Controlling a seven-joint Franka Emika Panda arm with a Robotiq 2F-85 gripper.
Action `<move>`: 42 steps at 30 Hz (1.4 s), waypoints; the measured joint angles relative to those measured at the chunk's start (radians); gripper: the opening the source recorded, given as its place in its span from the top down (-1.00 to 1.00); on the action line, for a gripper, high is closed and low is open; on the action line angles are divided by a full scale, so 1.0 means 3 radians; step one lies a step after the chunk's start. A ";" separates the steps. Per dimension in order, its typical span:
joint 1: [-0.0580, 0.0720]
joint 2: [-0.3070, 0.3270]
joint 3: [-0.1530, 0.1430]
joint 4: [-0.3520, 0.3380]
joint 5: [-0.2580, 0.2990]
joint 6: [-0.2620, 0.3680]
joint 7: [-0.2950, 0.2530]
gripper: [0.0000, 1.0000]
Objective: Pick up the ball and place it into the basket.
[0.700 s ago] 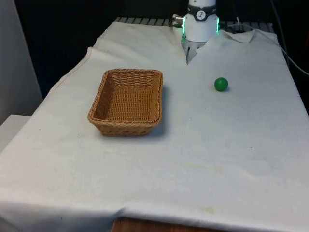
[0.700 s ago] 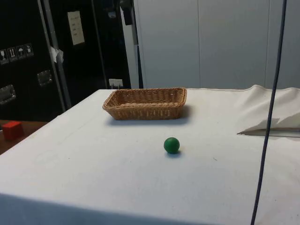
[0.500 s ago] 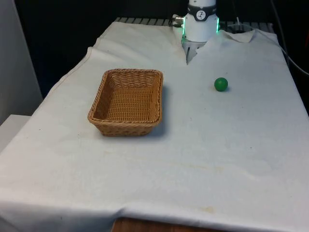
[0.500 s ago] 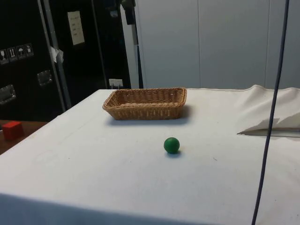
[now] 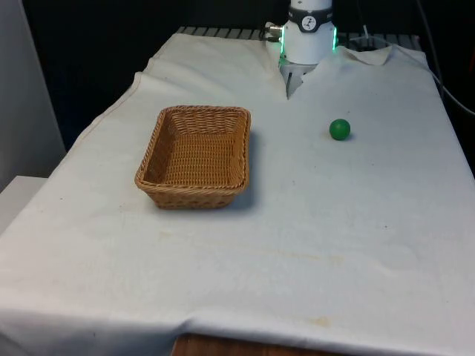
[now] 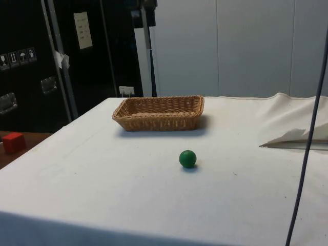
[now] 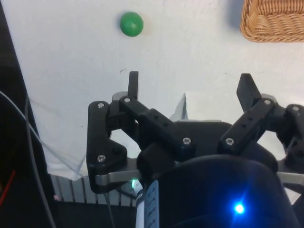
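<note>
A small green ball [image 5: 339,129] lies on the white cloth towards the front view's right, also seen as the ball [image 6: 187,158] in the side view and the ball [image 7: 131,23] in the wrist view. A rectangular wicker basket [image 5: 195,156] stands towards the front view's left, basket [image 6: 159,112] in the side view; one corner of the basket [image 7: 274,21] shows in the wrist view. My gripper [image 7: 190,84] hangs high above the cloth near the robot's base, open, with nothing between its fingers. Ball and basket lie well apart from it.
The robot's base [image 5: 309,33] stands at the table's far end, with a fold in the cloth [image 5: 293,83] before it. A dark cable [image 6: 307,148] hangs down at the side view's right. A red block [image 6: 13,142] sits off the table.
The hanging cable in the side view has swung to the right. Ball and basket have not moved.
</note>
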 measured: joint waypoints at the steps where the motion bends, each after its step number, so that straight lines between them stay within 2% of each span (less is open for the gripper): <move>1: 0.0000 0.0000 0.0000 0.0000 0.0000 0.0000 0.0000 -1.00; 8: 0.0000 -0.0117 0.0047 -0.0233 -0.0097 0.0173 0.0123 -1.00; 17: 0.0000 -0.0233 0.0100 -0.0543 -0.0130 0.0393 0.0287 -1.00; 21: 0.0000 -0.0253 0.0107 -0.0610 -0.0130 0.0440 0.0313 -1.00; 29: 0.0000 -0.0273 0.0147 -0.0870 -0.0130 0.0683 0.0380 -1.00; 42: 0.0000 -0.0283 0.0177 -0.1330 -0.0127 0.1203 0.0383 -1.00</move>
